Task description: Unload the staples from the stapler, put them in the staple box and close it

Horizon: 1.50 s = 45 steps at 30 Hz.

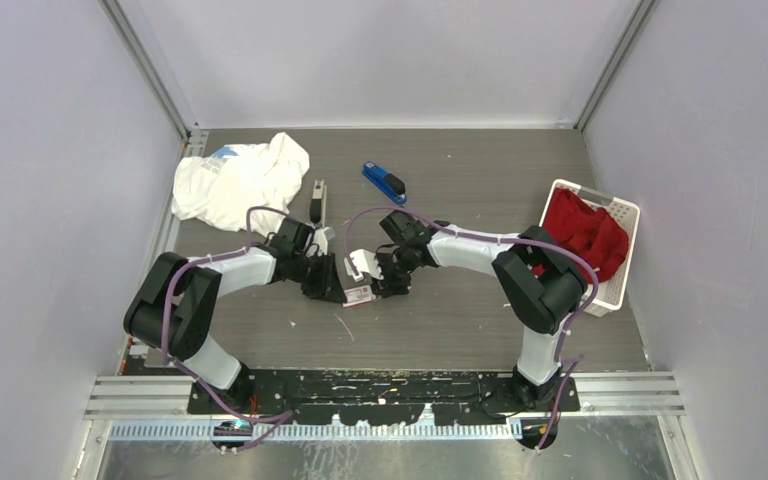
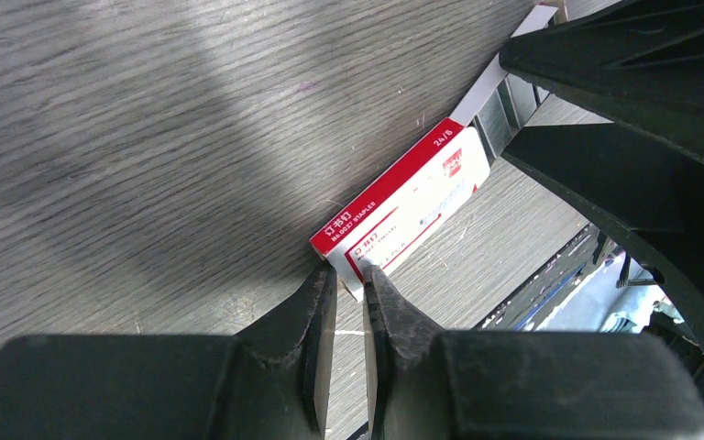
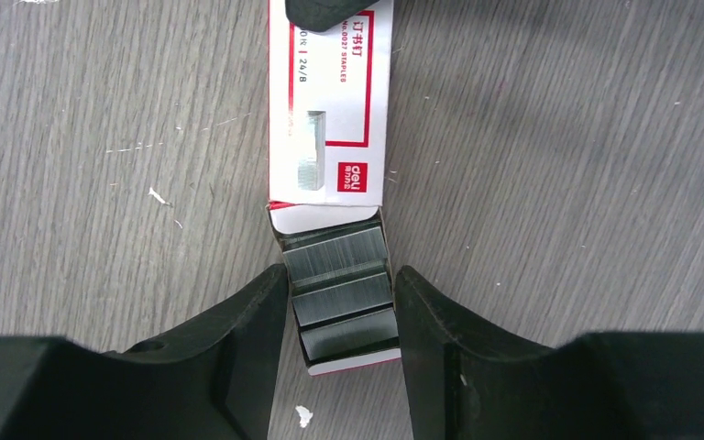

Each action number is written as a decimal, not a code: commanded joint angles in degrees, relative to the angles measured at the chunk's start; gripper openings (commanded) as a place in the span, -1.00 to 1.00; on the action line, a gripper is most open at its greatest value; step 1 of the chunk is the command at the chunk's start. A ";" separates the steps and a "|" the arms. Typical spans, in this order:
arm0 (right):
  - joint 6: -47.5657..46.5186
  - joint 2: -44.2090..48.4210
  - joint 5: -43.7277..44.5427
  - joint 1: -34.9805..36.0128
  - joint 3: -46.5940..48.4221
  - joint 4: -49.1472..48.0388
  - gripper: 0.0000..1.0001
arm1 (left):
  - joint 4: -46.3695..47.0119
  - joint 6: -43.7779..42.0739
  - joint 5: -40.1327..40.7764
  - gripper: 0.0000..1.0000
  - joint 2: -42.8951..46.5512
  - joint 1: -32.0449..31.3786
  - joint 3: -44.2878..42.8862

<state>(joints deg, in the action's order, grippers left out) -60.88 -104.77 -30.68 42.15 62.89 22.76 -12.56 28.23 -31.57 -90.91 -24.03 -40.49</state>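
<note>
A white-and-red staple box (image 3: pixel 330 119) lies on the table between both grippers. Its inner tray is pulled out toward the right gripper and holds silvery strips of staples (image 3: pixel 339 252). My right gripper (image 3: pixel 341 273) has a finger against each side of that tray. My left gripper (image 2: pixel 348 275) is shut on the box's (image 2: pixel 412 197) opposite end. A blue stapler (image 1: pixel 384 182) lies shut at the back centre. A black-and-silver stapler (image 1: pixel 317 201) lies to its left. Both are apart from the grippers.
A crumpled white cloth (image 1: pixel 240 180) sits at the back left. A white basket (image 1: pixel 622 215) holding a red cloth (image 1: pixel 585 232) stands at the right edge. Small white scraps (image 3: pixel 303 416) lie on the wood-grain table near the box.
</note>
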 commanded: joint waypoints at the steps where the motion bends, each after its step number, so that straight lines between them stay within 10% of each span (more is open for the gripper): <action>1: -0.97 -2.09 2.08 0.24 1.09 -1.00 0.05 | -3.53 -1.95 3.36 -0.61 -2.34 -0.97 0.94; 32: 2.02 -3.95 3.36 1.03 2.14 -0.95 -0.19 | -3.80 -2.01 3.29 -0.60 -2.58 -1.29 0.77; 45: 0.73 -5.37 0.82 1.96 2.86 0.85 0.17 | -3.72 -2.04 3.10 -0.57 -2.86 -1.33 0.68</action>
<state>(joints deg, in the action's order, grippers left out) -59.44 -106.83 -30.55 43.03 65.52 23.00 -12.78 28.18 -32.18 -91.31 -24.38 -40.82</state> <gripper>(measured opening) 0.577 0.209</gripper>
